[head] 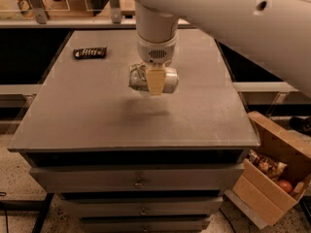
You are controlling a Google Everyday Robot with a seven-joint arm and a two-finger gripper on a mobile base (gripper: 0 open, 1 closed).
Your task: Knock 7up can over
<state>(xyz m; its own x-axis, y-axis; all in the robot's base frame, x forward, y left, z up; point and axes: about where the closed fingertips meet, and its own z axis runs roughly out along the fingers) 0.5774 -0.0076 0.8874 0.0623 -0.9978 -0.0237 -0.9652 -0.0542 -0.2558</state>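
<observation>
The 7up can point(138, 78), silver-white with faint green marks, is held on its side in my gripper above the middle of the grey table point(97, 115), its end facing left. My gripper point(155, 81) hangs straight down from the white arm, closed around the can, and hides its middle. To the right of the gripper the other end of the same can shows.
A dark snack bar point(90, 52) lies at the back left of the table. Drawers run below the table's front edge. An open cardboard box point(272, 178) with snacks stands on the floor at the right. Railings and shelves stand behind the table.
</observation>
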